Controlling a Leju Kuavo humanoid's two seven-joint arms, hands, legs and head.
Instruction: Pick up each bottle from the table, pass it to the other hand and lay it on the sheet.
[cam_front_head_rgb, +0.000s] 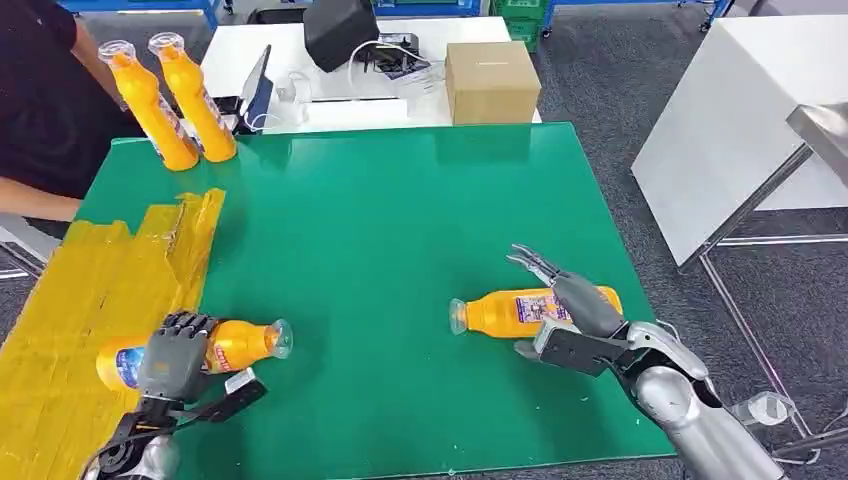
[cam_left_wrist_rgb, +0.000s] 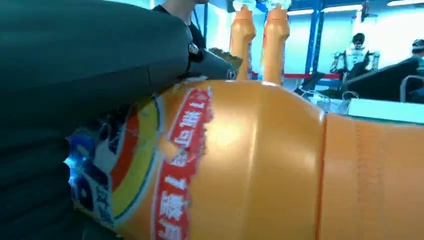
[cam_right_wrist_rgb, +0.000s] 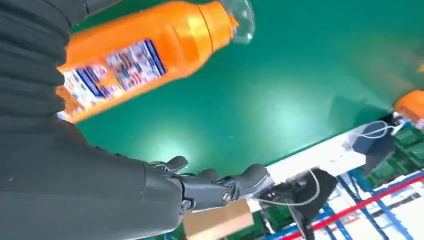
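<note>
An orange bottle (cam_front_head_rgb: 530, 311) lies on its side on the green table mat (cam_front_head_rgb: 400, 230), toward the robot's right, its clear cap pointing left. The right hand (cam_front_head_rgb: 560, 315) is cupped over the bottle's middle from the near side, with the thumb below and the fingers (cam_right_wrist_rgb: 220, 187) stretched out past it; from the wrist view the fingers look spread rather than closed, so whether they actually touch the bottle cannot be told.

A second orange bottle (cam_front_head_rgb: 235, 345) lies at the near left, its base on the edge of the yellow sheet (cam_front_head_rgb: 80, 290) and its capped neck out over the green mat. The left hand (cam_front_head_rgb: 175, 355) rests on top of it, fingers curled around its labelled body.

At the far left corner two more orange bottles (cam_front_head_rgb: 175, 100) stand upright side by side, beside a person in a dark top (cam_front_head_rgb: 45, 90). Beyond the mat a cardboard box (cam_front_head_rgb: 492, 82) sits on a white table (cam_front_head_rgb: 330, 70).
</note>
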